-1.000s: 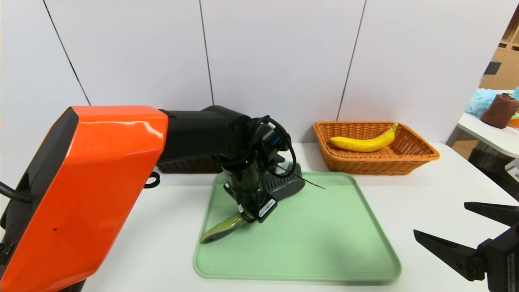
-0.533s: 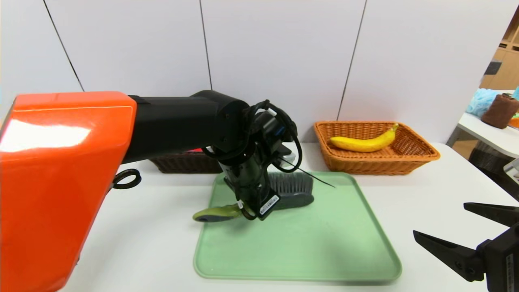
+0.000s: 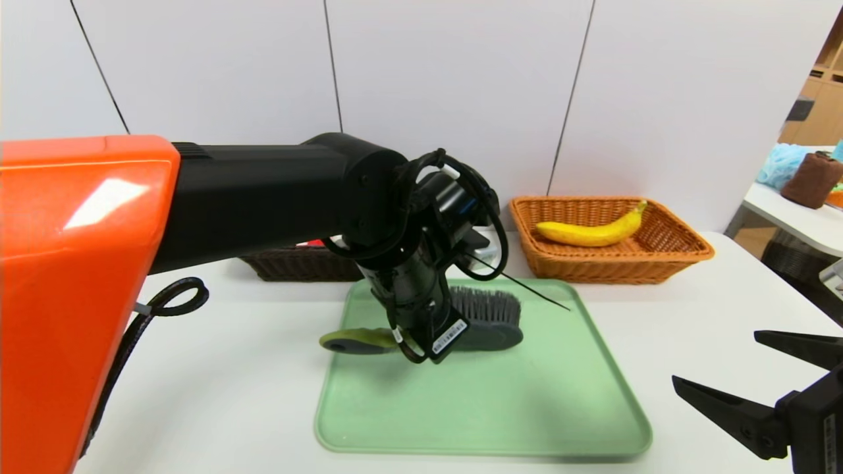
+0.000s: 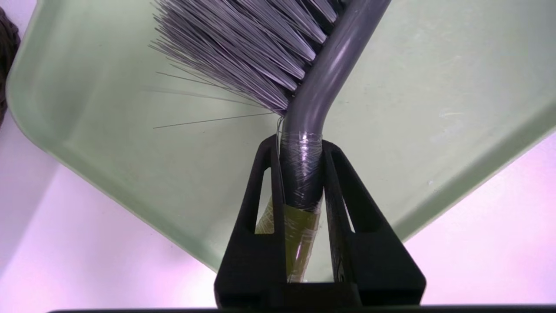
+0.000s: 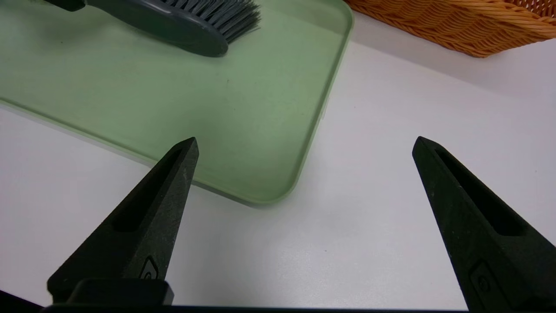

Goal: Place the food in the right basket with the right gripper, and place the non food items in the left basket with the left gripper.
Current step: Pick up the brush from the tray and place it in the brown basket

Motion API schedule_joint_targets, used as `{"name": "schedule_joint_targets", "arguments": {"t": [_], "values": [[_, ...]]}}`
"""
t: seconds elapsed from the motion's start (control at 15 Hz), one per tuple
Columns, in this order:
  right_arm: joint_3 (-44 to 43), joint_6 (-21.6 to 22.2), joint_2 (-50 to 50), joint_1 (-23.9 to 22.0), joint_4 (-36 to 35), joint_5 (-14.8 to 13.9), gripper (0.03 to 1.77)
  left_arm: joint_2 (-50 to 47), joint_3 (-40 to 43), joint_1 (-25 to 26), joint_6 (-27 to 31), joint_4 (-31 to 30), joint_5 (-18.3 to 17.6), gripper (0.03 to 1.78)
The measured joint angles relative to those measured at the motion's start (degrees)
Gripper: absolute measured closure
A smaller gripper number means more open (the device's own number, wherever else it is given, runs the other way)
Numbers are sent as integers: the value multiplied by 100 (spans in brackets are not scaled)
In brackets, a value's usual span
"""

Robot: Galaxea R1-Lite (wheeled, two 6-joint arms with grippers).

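My left gripper [image 3: 411, 345] is shut on the brush [image 3: 487, 322], gripping its handle where grey meets olive-green [image 4: 300, 145]. The brush is held roughly level just above the green tray [image 3: 527, 408], bristles pointing to the back, with its handle end [image 3: 352, 341] sticking out past the tray's left edge. The banana [image 3: 589, 232] lies in the orange right basket [image 3: 685, 253]. The dark left basket [image 3: 290, 266] stands behind my left arm, mostly hidden, with a bit of red showing inside. My right gripper [image 3: 716, 355] hovers open and empty over the table [image 5: 305, 140], off the tray's near right corner.
The tray [image 5: 217, 130] sits mid-table in front of the two baskets. A white wall closes the back. A side table at far right carries a brown roll [image 3: 813, 178] and blue cloth. The bulky orange shell [image 3: 72, 296] of my left arm fills the left foreground.
My left arm has risen with the brush in its grip. The brush swung from tilted to about level, and its head moved right. The right gripper has not moved.
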Motion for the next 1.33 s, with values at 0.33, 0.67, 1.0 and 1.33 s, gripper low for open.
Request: {"name": "schedule_joint_targets", "arguments": {"t": [0.33,0.67,1.0,1.33], "values": [[24,-11,-6,0,0,2,10,-150,-2,-9,96,-11,16,150],[45,-6,-6,5,0,2,10,-315,-9,-30,167,-4,22,150],[85,-11,-28,10,0,2,10,-497,-2,-95,254,44,28,150],[127,-12,-46,10,0,2,10,-739,-5,-141,368,74,30,150]]}}
